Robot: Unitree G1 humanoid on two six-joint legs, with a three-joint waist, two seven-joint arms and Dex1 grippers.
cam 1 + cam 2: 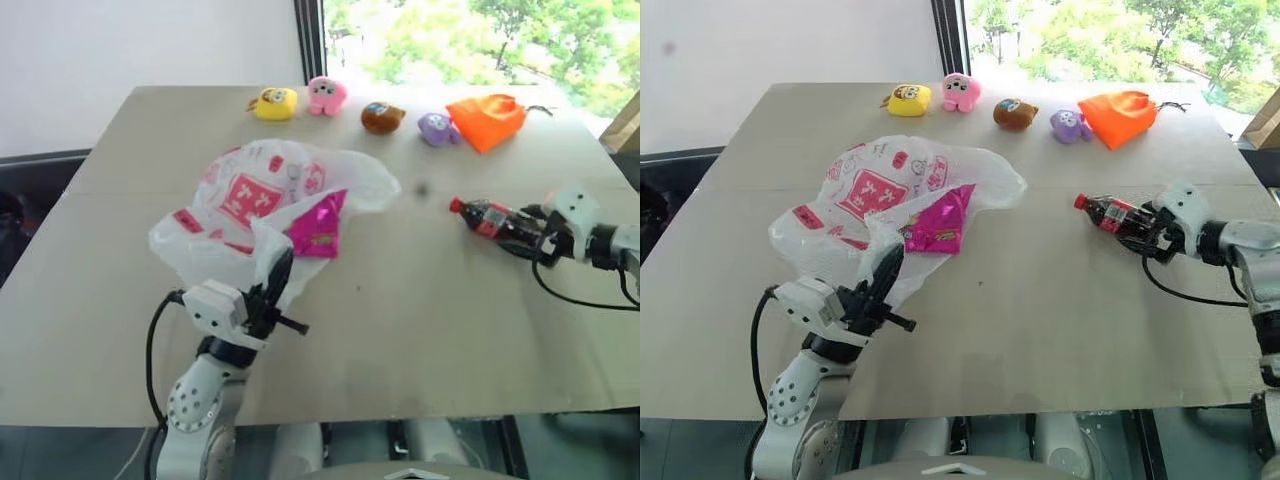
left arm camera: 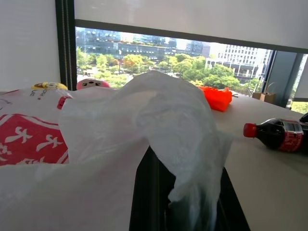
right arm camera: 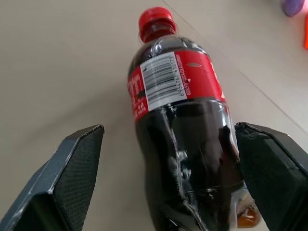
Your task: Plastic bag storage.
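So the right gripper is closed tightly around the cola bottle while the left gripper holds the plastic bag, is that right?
Not quite: the right gripper is open, its fingers standing apart from the cola bottle, as the right wrist view shows. The left gripper does hold the plastic bag.

a cola bottle [image 1: 487,218] lies on the table [image 1: 420,320], cap toward a magenta packet [image 1: 317,227]. along the far edge sit yellow [image 1: 273,103], pink [image 1: 326,94], brown [image 1: 382,117] and purple [image 1: 436,128] toys beside an orange pouch [image 1: 486,120].

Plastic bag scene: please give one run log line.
left gripper: shut on plastic bag | right gripper: open around cola bottle lying on table
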